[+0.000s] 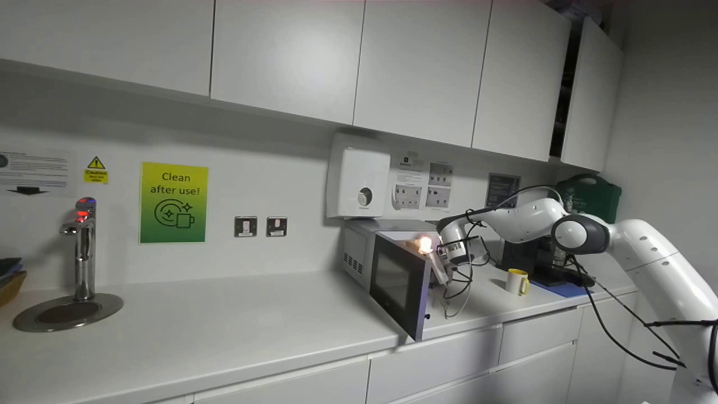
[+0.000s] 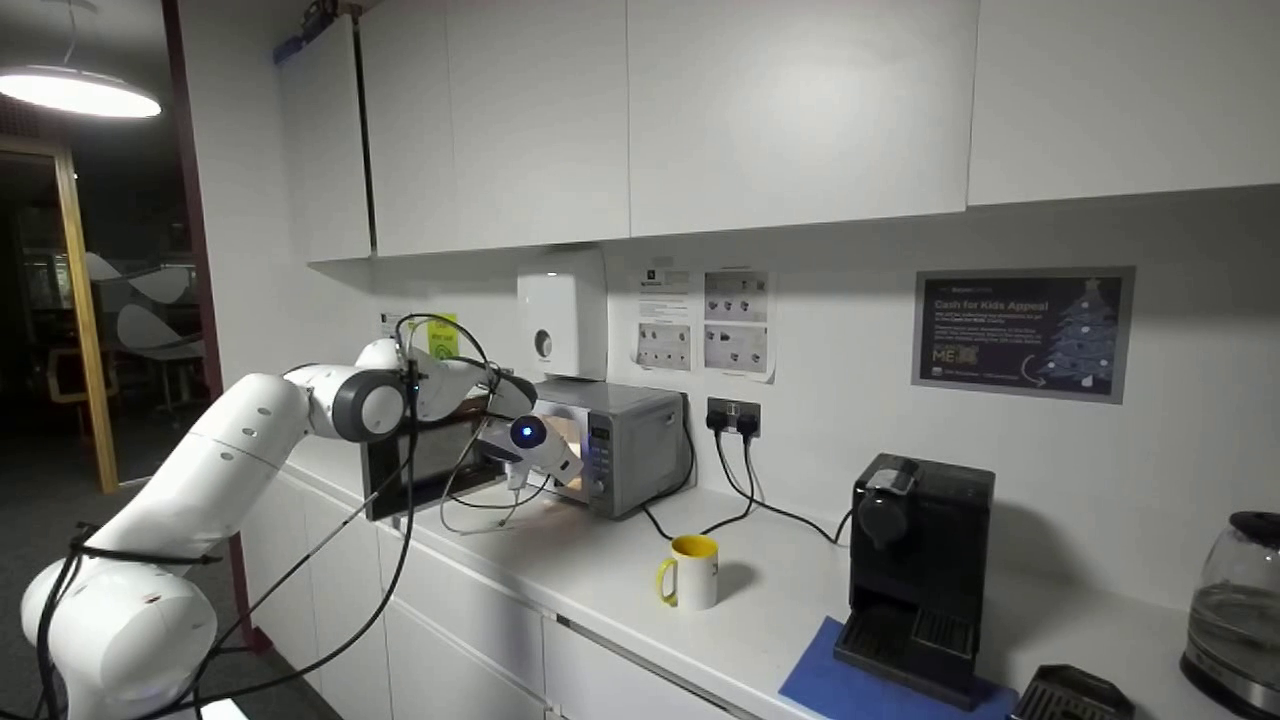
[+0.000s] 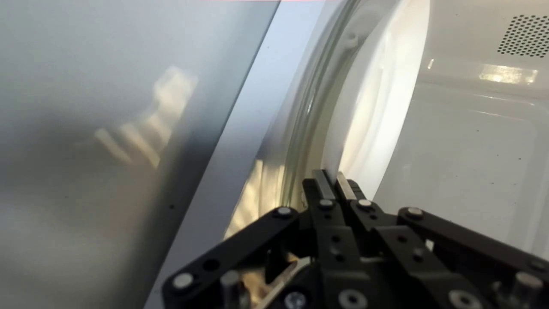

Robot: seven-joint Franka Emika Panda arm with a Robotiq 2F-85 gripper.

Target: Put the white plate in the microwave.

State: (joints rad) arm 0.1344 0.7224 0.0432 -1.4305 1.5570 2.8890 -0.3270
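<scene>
The silver-grey microwave (image 1: 357,253) stands against the wall in both exterior views, also here (image 2: 650,440). Its dark-windowed door (image 1: 397,280) is swung open toward the counter's front edge. The arm's wrist is at the microwave's open front; the fingers and plate are hidden in both exterior views. In the wrist view my gripper (image 3: 333,180) is inside the lit cavity. Its fingers are nearly together, pinching the rim of the white plate (image 3: 386,98). The plate is seen nearly edge-on, over or beside the glass turntable (image 3: 296,146); contact between them cannot be told.
A white-and-yellow mug (image 2: 694,572) stands on the counter near the microwave, with a black coffee machine (image 2: 920,570) beyond. A white dispenser (image 1: 359,179) hangs just above the microwave. Cables hang from the arm. Wall cupboards (image 1: 420,67) run overhead. A tap (image 1: 84,252) is farther along.
</scene>
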